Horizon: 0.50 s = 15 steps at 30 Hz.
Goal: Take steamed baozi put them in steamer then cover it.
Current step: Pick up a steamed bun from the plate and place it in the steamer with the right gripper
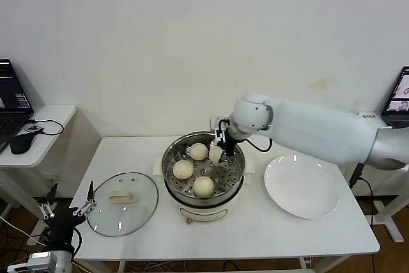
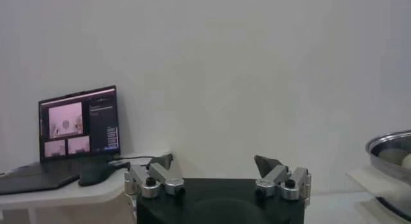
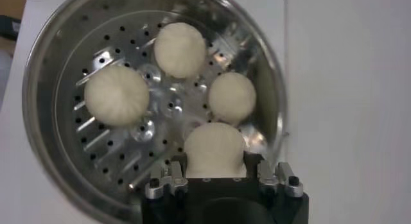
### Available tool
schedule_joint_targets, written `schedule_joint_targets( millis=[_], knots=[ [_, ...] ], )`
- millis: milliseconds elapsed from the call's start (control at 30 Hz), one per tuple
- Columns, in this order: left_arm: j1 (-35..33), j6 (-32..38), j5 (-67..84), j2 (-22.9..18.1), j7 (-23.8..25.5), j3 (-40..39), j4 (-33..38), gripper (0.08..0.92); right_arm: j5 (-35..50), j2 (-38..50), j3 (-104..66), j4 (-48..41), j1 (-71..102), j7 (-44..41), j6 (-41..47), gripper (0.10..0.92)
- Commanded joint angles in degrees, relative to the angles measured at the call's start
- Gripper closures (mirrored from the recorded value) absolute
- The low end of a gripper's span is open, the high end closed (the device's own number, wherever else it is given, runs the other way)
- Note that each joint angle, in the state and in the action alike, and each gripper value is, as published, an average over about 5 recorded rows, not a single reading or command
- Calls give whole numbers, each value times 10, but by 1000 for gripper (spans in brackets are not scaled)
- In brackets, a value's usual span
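white plate (image 1: 301, 188) on table (image 1: 268, 231) | laptop (image 2: 78, 133), mouse (image 1: 20, 145) on side desk (image 1: 48, 133)

On the white worktop (image 1: 255, 228) the steamer (image 1: 203, 199) stands with three steamed baozi (image 1: 183, 169) lying on its perforated tray, while the right gripper (image 1: 217, 150) reaches in over the far rim with its jaws closed on a fourth bun (image 1: 215, 154). The cover (image 1: 122, 203) lies flat on the steamer's left and an empty white plate (image 1: 301, 187) on its right. The left gripper (image 1: 66, 210) is held high off the worktop's left front corner, jaws spread apart.
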<state>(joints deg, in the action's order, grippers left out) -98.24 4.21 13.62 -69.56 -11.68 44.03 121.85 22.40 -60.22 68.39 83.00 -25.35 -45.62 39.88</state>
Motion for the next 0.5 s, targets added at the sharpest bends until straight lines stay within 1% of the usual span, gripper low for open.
schedule_joint_targets(
  millis=[33, 433, 500],
  knots=[
    [1, 0, 0, 0, 0, 0, -2, 177, -8, -32, 13, -23, 31, 17, 18, 457],
    [4, -1, 0, -2, 0, -3, -6, 177, -20, -7, 10, -8, 29, 10, 18, 457],
    [5, -1, -1, -2, 0, -4, -6, 177, -18, 0, 4, -1, 29, 10, 18, 436]
  ],
)
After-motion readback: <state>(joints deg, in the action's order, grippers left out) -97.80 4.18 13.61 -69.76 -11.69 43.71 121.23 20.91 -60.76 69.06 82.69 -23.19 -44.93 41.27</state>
